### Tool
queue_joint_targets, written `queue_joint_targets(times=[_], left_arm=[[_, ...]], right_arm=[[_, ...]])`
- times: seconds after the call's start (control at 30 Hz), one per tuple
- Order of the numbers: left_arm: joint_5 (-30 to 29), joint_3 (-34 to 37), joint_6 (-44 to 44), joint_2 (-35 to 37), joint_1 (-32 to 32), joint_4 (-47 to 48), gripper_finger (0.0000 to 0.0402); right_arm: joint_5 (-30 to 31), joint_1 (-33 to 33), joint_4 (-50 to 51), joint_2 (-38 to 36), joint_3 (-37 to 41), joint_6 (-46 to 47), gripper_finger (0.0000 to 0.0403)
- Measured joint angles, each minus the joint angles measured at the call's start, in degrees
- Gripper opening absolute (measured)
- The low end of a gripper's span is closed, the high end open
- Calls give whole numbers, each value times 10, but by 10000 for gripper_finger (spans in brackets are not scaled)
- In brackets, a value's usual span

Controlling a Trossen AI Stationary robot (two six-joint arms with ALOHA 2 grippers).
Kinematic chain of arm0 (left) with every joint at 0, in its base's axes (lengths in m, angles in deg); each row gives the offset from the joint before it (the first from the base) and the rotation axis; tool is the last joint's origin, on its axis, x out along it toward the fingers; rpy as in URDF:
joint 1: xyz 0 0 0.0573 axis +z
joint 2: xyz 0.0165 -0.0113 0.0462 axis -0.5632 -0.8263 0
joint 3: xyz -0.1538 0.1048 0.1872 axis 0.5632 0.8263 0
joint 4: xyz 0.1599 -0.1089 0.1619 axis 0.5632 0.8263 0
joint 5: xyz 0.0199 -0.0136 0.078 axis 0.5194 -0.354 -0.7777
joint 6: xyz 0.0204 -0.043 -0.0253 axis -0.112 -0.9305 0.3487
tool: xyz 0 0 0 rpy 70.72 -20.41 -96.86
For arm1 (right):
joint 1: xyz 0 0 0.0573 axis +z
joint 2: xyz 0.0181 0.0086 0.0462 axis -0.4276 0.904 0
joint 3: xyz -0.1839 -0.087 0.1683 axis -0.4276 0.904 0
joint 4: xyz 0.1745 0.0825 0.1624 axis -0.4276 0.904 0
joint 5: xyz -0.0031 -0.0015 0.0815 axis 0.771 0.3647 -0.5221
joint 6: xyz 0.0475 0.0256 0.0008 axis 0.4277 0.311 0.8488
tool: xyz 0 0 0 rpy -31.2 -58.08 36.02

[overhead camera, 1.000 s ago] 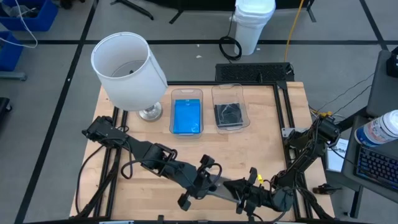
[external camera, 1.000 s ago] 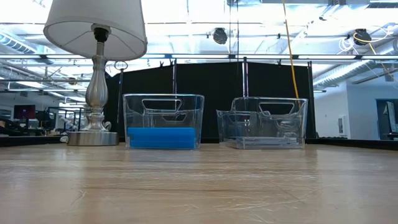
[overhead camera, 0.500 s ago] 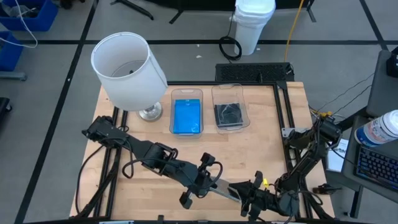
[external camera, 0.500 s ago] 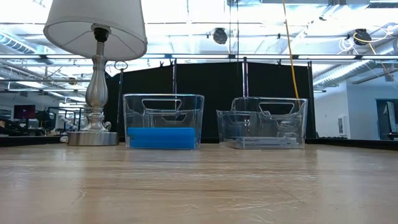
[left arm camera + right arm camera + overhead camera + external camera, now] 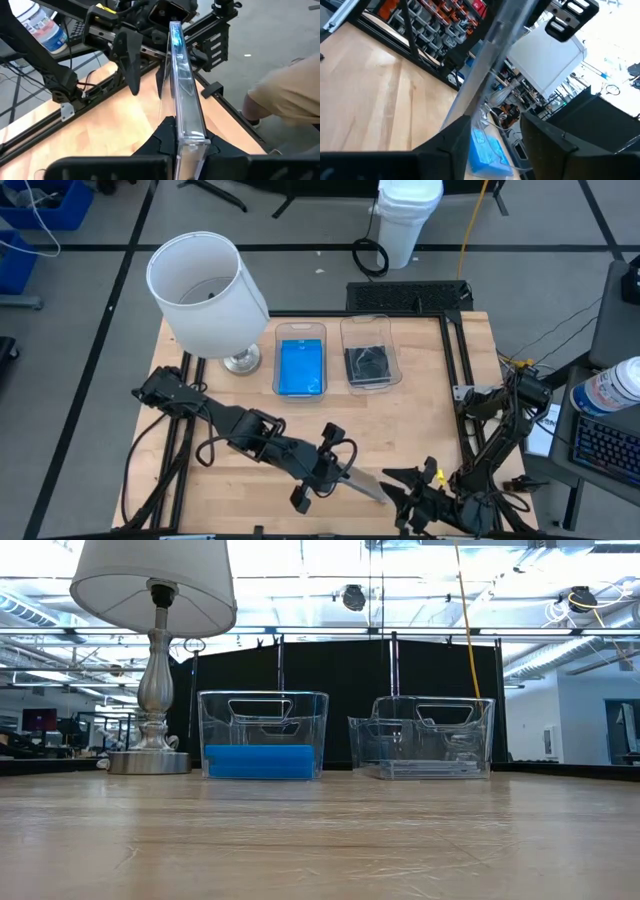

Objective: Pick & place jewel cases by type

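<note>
A clear jewel case (image 5: 366,486) hangs over the table's near edge, seen edge-on in the left wrist view (image 5: 182,85). My left gripper (image 5: 338,473) is shut on it. My right gripper (image 5: 400,490) stands open at the case's far end, its fingers (image 5: 130,62) apart. In the right wrist view the case (image 5: 485,65) runs as a pale strip toward one of them. At the far side, the left bin (image 5: 300,367) holds blue jewel cases and the right bin (image 5: 369,363) holds dark ones. My left gripper pinches the clear case's two flat faces between its fingers at the end nearest the wrist (image 5: 189,140). The fingers come from the table's left, slanting down. The case stands on edge, reaches out past the fingers and is clear of the table. My right gripper has the case's far end (image 5: 462,112) beside one finger; whether they touch, I cannot tell.
A lamp with a white shade (image 5: 205,290) stands at the table's far left, its base (image 5: 150,761) beside the blue bin (image 5: 263,735). The other bin (image 5: 430,737) is right of it. The wood between the bins and the arms is bare. A person's leg (image 5: 285,95) is beyond the table.
My right gripper has opened and drawn back toward the table's right edge, off the clear case. The case stays where it was in my left gripper, clear of the table.
</note>
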Motion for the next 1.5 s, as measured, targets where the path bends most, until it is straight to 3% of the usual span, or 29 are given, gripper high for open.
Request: queue_joint_targets(times=[0.27, 0.43, 0.57, 0.67, 0.73, 1.0, 1.23, 1.33, 1.43, 1.5], left_arm=[[-15, 0, 2, 0, -5, 3, 41], [-24, 0, 16, 0, -7, 2, 26], [-48, 0, 19, 0, -6, -4, 20], [-53, 0, 19, 0, -6, -4, 32], [-53, 0, 20, 0, -6, -5, 39], [-82, 0, 27, 2, -7, -16, 19], [-98, 0, 37, 2, -8, -11, 38], [-101, 0, 49, 2, -10, -6, 32], [-98, 0, 45, 3, -10, -9, 18], [-97, 0, 45, 3, -11, -15, 18]], right_arm=[[17, 12, -2, 0, 0, 39, 184], [8, 26, -8, 0, 0, 72, 184], [-57, 34, -27, 0, 0, 98, 185], [-132, 31, -36, -1, 0, 107, 187], [-148, 20, -41, -1, 0, 113, 186], [-126, -26, -56, -1, 1, 132, 187], [-116, -18, -79, -1, 1, 160, 182], [-75, 5, -59, -1, 0, 215, 173], [39, 33, -31, -1, 1, 262, 167], [40, 44, -2, -2, 3, 280, 167]])
